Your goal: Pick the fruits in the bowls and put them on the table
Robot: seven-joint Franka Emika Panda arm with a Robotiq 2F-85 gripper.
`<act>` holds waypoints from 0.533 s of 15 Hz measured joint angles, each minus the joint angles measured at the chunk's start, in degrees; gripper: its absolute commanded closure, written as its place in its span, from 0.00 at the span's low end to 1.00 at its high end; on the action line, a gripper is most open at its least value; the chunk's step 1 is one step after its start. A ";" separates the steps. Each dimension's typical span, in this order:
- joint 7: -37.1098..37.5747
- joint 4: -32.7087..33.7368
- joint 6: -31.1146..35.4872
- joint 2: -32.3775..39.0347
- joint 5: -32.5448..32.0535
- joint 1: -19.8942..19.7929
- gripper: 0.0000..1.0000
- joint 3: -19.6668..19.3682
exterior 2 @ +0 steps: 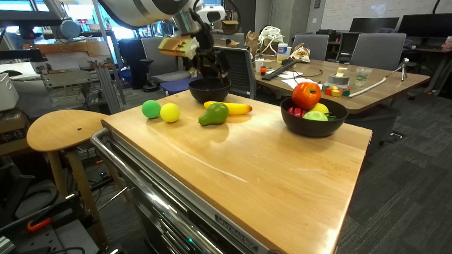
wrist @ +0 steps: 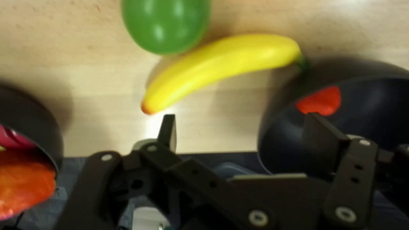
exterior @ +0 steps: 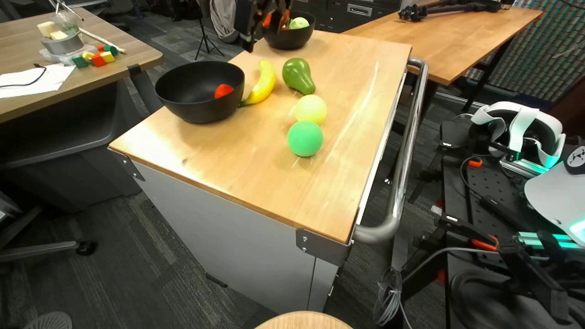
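The table (exterior 2: 268, 197) leaves a broad bare stretch towards the metal rail (exterior: 409, 141); near the opposite edge stand a heaped bowl (exterior 2: 314, 128) and a low-filled bowl (exterior: 201, 113). The gripper (wrist: 241, 118) is spread wide, the table's edge showing between its fingers (wrist: 166, 134). The banana (wrist: 220, 62) lies between the bowls, the green pear (exterior: 296, 75) just beside it; an orange-red apple (exterior 2: 306, 95) tops the heaped bowl; a yellow ball (exterior: 311, 108) and green ball (exterior: 305, 139) sit together; a red fruit (exterior: 223, 90) lies in the low-filled bowl
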 measured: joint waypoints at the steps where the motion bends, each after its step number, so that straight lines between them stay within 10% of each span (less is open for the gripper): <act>1: 0.00 0.43 1.70 -0.92 0.66 0.26 0.00 0.94; 6: -0.04 3.43 7.29 -0.55 3.93 1.73 0.00 4.61; 8: -0.07 4.90 7.55 1.78 5.16 2.14 0.20 5.15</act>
